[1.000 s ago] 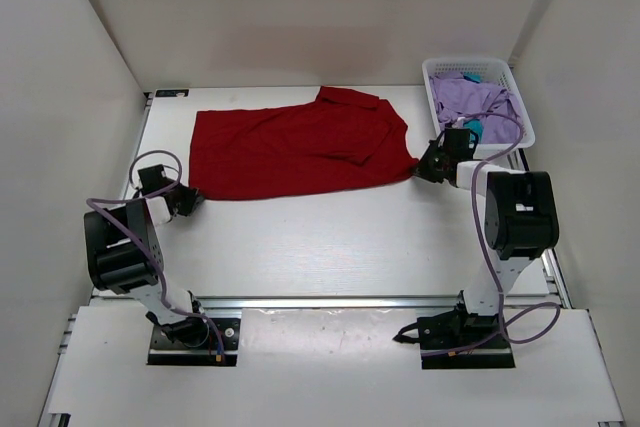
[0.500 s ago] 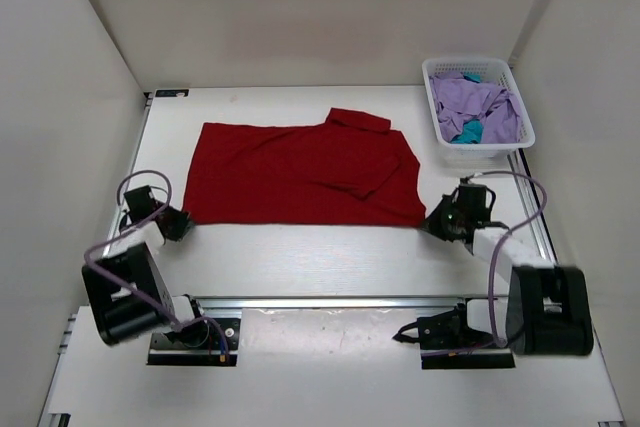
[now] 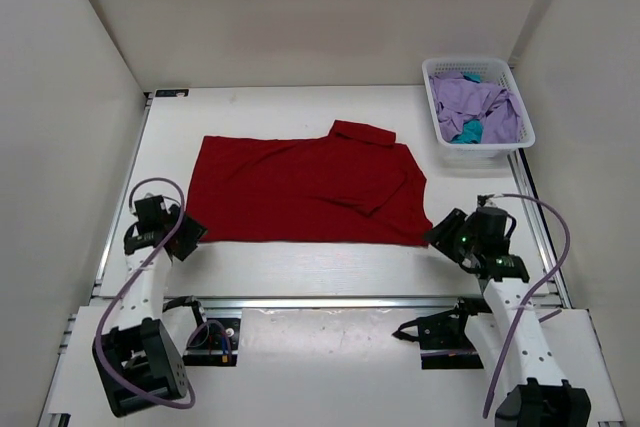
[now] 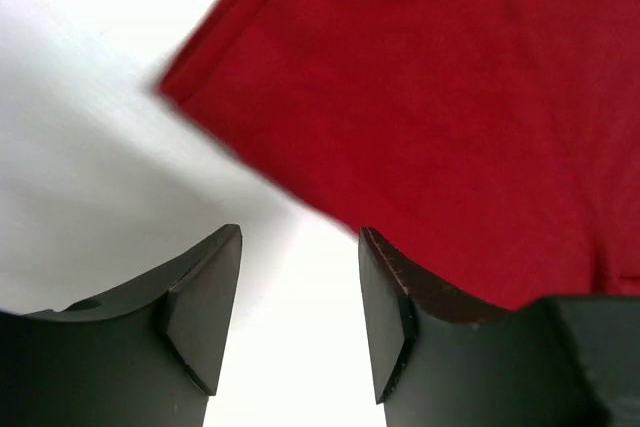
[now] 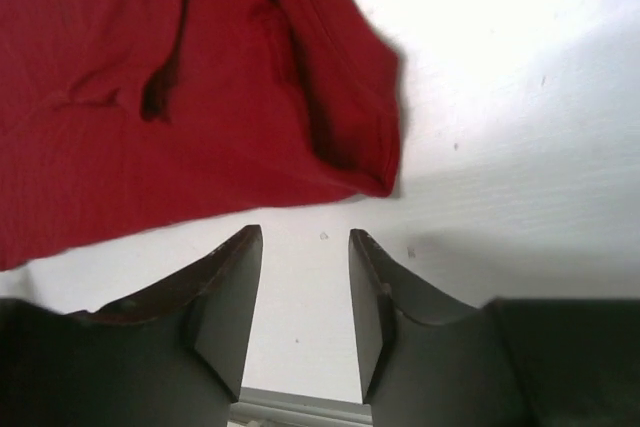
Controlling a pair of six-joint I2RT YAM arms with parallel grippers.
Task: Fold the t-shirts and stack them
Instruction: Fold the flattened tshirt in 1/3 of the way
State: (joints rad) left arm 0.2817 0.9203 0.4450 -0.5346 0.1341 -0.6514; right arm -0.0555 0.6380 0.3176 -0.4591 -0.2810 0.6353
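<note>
A deep red t-shirt [image 3: 305, 190] lies spread flat across the middle of the table, one sleeve folded up at its right. My left gripper [image 3: 190, 233] stands open just off the shirt's near left corner [image 4: 175, 87], only bare table between its fingers. Off the near right corner [image 5: 385, 182], my right gripper [image 3: 437, 232] is open too and holds nothing. A lavender t-shirt [image 3: 480, 97] and a teal t-shirt [image 3: 467, 132] lie crumpled in the white basket [image 3: 442, 144] at the back right.
White walls close in the table on the left, back and right. An aluminium rail [image 3: 330, 300] runs along the near edge, just beyond both arm bases. Purple cables loop from each wrist.
Both grippers dragged the red t-shirt toward the near edge, stretching it flat, then opened and let go of its near corners. Both arms now sit slightly higher, near the front.
</note>
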